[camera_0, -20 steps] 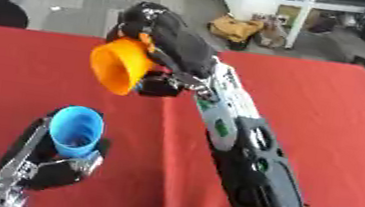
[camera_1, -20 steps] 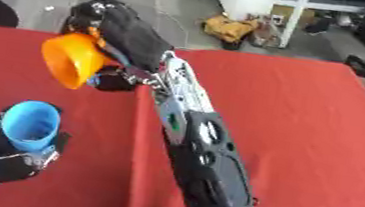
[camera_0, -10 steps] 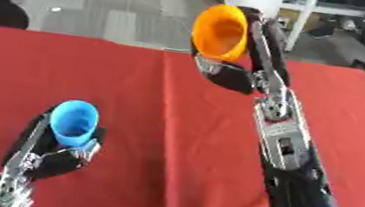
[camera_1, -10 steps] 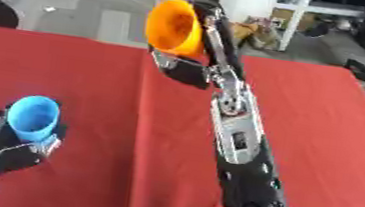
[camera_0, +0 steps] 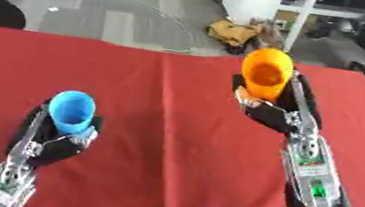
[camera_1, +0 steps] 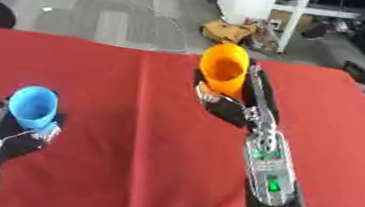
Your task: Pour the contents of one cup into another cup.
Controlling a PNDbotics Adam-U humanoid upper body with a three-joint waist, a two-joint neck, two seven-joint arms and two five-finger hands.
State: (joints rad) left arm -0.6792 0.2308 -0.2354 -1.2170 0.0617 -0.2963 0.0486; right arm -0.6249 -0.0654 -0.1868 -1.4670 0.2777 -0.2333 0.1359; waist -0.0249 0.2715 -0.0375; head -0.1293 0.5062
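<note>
The right hand (camera_0: pixel 271 112), fingers curled around the orange cup (camera_0: pixel 266 79), has swung it back upright (pouring looks finished), well apart from the blue cup (camera_0: pixel 71 111) gripped by the left hand (camera_0: pixel 55 143) on the red worktop (camera_0: pixel 165 123).

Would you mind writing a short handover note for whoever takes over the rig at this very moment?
Left robot hand: shut on the blue cup, held upright low over the near left of the red table.
Right robot hand: shut on the orange cup, held upright with its mouth facing up, out to the right and further back.
The cups are well apart.
Done: a second ago the orange cup was tipped on its side close to the blue one; it has since swung back upright. Contents of either cup cannot be seen.
Left: check the blue cup, then set both cups down.
</note>
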